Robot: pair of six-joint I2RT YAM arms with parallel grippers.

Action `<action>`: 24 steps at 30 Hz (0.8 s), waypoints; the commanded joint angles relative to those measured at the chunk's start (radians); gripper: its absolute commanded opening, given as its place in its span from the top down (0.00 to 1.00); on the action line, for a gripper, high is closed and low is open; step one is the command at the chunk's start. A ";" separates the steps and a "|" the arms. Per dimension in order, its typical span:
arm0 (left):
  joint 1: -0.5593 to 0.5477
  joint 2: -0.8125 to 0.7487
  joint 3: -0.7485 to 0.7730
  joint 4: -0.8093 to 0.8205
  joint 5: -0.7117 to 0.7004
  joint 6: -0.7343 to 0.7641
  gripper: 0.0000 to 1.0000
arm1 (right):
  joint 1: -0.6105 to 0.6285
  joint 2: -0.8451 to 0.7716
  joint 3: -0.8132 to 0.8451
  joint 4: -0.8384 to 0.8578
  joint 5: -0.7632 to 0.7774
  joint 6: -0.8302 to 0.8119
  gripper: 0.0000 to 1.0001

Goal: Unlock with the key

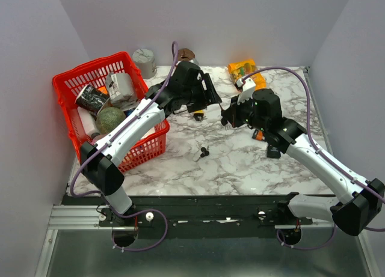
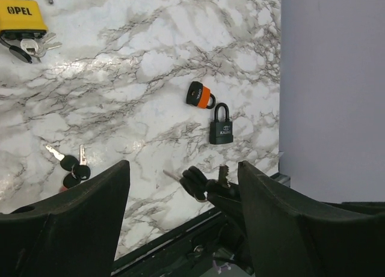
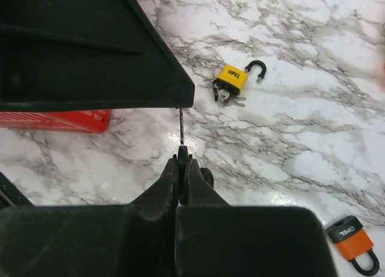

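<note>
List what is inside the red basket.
A green ball, a white bottle, a dark crumpled pack and a pale box show in the red basket. The left arm covers its near right corner; anything there is hidden.

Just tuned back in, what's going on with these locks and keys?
The right gripper is shut on a key, blade pointing forward, above the table. The left gripper hangs open facing it, holding nothing. The yellow padlock lies with its shackle open and keys in it; the orange padlock and black padlock lie with shackles closed.
</note>
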 commanded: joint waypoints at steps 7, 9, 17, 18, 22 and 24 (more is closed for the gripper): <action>-0.017 0.058 0.035 0.018 -0.010 -0.023 0.24 | 0.011 -0.032 -0.022 0.038 0.044 -0.048 0.99; -0.019 0.066 0.036 0.021 -0.001 -0.020 0.28 | 0.016 -0.030 -0.022 0.038 0.053 -0.058 0.99; -0.022 0.087 0.043 0.028 0.036 -0.020 0.83 | 0.033 -0.024 -0.025 0.030 0.093 -0.080 0.99; -0.022 0.089 0.043 0.032 0.039 -0.022 0.88 | 0.031 -0.023 -0.026 0.030 0.091 -0.078 0.99; -0.023 0.083 0.032 0.038 0.046 -0.024 1.00 | 0.033 -0.018 -0.028 0.021 0.087 -0.065 0.96; -0.022 0.073 0.012 0.056 0.054 -0.024 1.00 | 0.031 -0.016 -0.032 0.021 0.076 -0.048 0.87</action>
